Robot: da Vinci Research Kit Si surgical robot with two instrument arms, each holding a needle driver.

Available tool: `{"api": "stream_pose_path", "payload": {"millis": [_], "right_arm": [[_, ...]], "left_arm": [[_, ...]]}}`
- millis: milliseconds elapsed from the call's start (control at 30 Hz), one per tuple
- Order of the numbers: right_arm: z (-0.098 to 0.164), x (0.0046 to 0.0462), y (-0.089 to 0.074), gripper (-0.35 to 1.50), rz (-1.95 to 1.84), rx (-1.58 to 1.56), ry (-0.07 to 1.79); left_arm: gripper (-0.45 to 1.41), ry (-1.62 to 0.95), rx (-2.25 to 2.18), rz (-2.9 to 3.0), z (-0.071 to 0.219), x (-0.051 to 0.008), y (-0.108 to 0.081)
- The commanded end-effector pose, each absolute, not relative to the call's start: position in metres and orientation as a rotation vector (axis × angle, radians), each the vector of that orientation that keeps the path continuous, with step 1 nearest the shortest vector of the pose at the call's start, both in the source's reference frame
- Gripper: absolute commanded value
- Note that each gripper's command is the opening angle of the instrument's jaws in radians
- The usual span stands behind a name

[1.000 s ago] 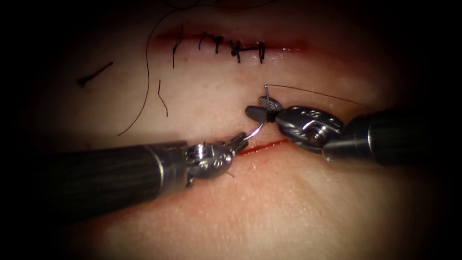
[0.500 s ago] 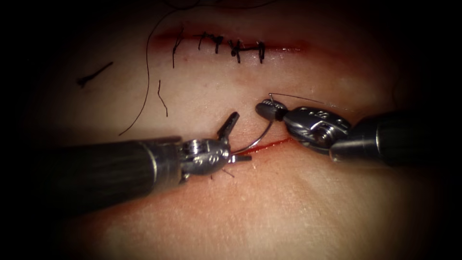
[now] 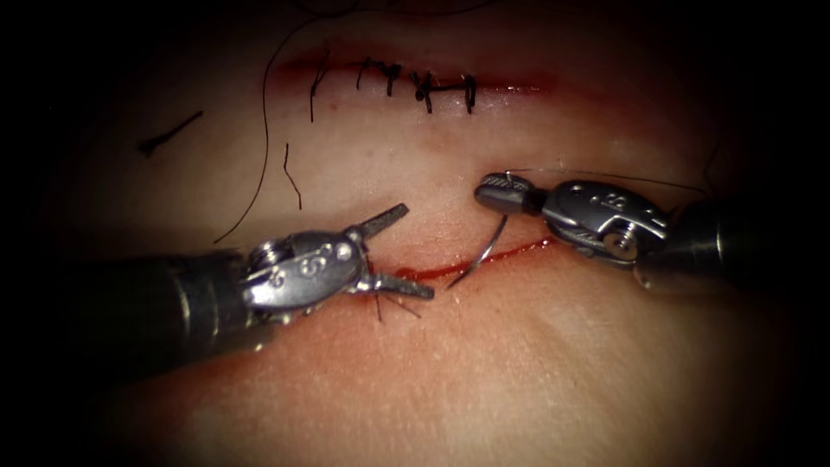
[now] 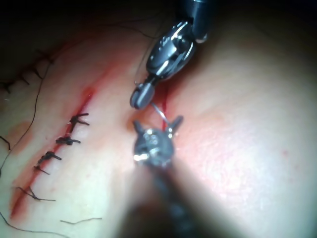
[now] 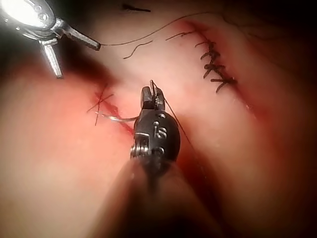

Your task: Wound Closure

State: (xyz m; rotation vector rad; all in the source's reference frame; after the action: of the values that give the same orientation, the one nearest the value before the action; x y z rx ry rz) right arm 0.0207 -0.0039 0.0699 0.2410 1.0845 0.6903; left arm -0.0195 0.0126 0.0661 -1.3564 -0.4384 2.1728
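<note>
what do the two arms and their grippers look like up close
Both arms are long, thin, dark shafts with a faint streaked texture. Each ends in a shiny silver metal wrist with small engraved digits, then the left gripper and right gripper: two short, narrow jaws each.

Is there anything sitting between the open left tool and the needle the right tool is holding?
Nothing visible: the left tool hangs open and empty, with bare tissue and the cut before the needle, held near its tail by the right tool.

We cannot tell whether the needle (image 3: 484,252) tip sits in the tissue (image 3: 536,363) or just over the cut (image 3: 510,252). The thread (image 3: 640,179) fades into darkness rightward. Our left hand's (image 4: 157,128) shaft is blurred.
</note>
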Motion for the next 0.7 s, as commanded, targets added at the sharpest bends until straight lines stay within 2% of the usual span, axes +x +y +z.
{"api": "stream_pose_path", "payload": {"millis": [33,233,533,700], "right_arm": [[0.0708,0.0214,-0.0046,-0.35,0.667,0.268,1.107],[0.0707,0.0215,-0.0050,-0.35,0.590,0.326,1.168],[0.0707,0.0224,-0.0049,-0.35,0.262,0.294,1.332],[0.0710,0.0240,-0.0052,-0.35,0.067,0.222,1.322]], "left_arm": [[0.84,-0.454,-1.354,2.161,0.0669,-0.0199,0.0125],[0.86,-0.505,-1.355,2.124,0.0677,-0.0191,0.0127],[0.84,-0.537,-1.359,2.110,0.0681,-0.0177,0.0123],[0.84,-0.541,-1.356,2.103,0.0687,-0.0180,0.0108]]}}
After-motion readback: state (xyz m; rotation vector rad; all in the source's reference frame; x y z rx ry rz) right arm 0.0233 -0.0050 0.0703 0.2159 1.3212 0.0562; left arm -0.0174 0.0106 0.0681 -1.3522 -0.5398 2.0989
